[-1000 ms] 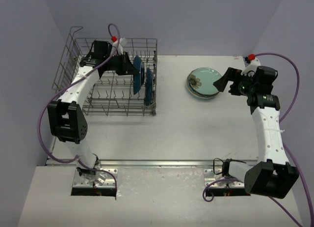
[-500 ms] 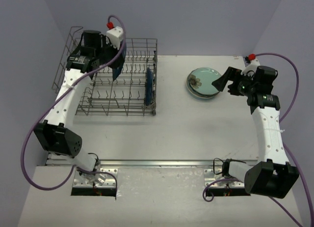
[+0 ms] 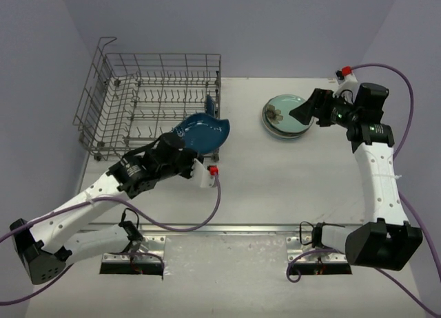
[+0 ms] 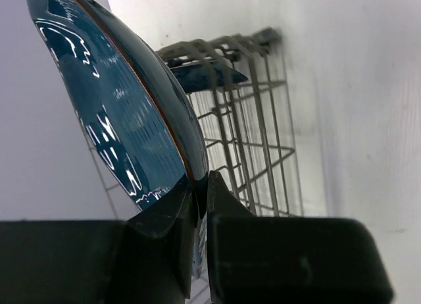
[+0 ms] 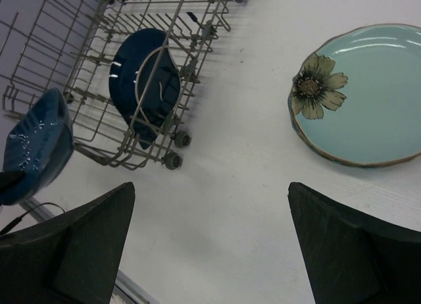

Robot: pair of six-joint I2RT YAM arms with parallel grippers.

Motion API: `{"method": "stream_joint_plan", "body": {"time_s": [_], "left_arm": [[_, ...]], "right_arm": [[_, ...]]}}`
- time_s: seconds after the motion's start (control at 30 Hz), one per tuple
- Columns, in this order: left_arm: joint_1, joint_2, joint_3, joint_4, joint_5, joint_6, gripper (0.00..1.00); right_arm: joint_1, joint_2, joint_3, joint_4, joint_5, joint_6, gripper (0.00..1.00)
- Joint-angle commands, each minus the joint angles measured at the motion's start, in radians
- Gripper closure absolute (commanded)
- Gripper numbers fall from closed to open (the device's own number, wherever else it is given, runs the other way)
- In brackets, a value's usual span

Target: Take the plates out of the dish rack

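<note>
My left gripper (image 3: 185,147) is shut on the rim of a teal-blue scalloped plate (image 3: 204,130) and holds it tilted in the air by the near right corner of the grey wire dish rack (image 3: 110,104). In the left wrist view the fingers (image 4: 223,202) pinch the plate's edge (image 4: 118,113). One dark blue plate (image 3: 210,105) stands upright in the rack's right end; it also shows in the right wrist view (image 5: 141,77). My right gripper (image 3: 303,111) is open and empty beside a stack topped by a pale blue flower plate (image 3: 284,114).
The rack (image 5: 85,60) stands at the table's back left, on small wheels. The plate stack (image 5: 368,93) lies at the back right. The left arm's purple cable (image 3: 207,215) loops over the table near the front edge.
My left arm has swung the teal plate forward from over the rack to the rack's near right corner. The right gripper has shifted slightly toward the stack.
</note>
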Motion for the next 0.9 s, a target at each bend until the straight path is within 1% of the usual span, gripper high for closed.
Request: {"method": "stream_joint_plan", "body": {"time_s": [0.0,0.07,0.1,0.13,0.2,0.27,0.4,0.63,0.67,0.7,0.87], "left_arm": [[-0.067,-0.157,-0.114,0.172,-0.078,0.436,1.0],[-0.08,-0.19,-0.167,0.18,-0.058,0.557,1.0],[-0.087,-0.209,-0.189,0.187,-0.047,0.598,1.0],[-0.088,-0.224,-0.195,0.19,-0.042,0.611,1.0],[-0.093,-0.246,-0.241,0.202,-0.007,0.711,1.0],[-0.098,-0.261,-0.26,0.205,0.013,0.759,1.0],[-0.101,-0.272,-0.288,0.206,0.092,0.861,1.0],[-0.111,-0.258,-0.302,0.206,0.141,0.957,1.0],[-0.113,-0.254,-0.302,0.204,0.141,0.957,1.0],[-0.117,-0.246,-0.3,0.204,0.142,0.962,1.0],[-0.139,-0.227,-0.289,0.204,0.142,0.976,1.0]], "right_arm": [[0.026,0.018,0.068,-0.031,-0.126,-0.114,0.04],[0.045,0.025,0.072,-0.072,-0.191,-0.143,0.07],[0.063,0.029,0.073,-0.093,-0.226,-0.16,0.09],[0.088,0.029,0.072,-0.101,-0.226,-0.174,0.09],[0.159,0.029,0.062,-0.156,-0.206,-0.238,0.13],[0.253,0.03,0.041,-0.17,-0.161,-0.265,0.14],[0.365,0.056,0.026,-0.185,-0.115,-0.273,0.16],[0.535,0.148,0.059,-0.176,0.014,-0.282,0.17],[0.536,0.148,0.062,-0.172,0.026,-0.282,0.17],[0.565,0.185,0.069,-0.169,0.042,-0.283,0.17],[0.62,0.251,0.122,-0.161,0.055,-0.277,0.18]]}}
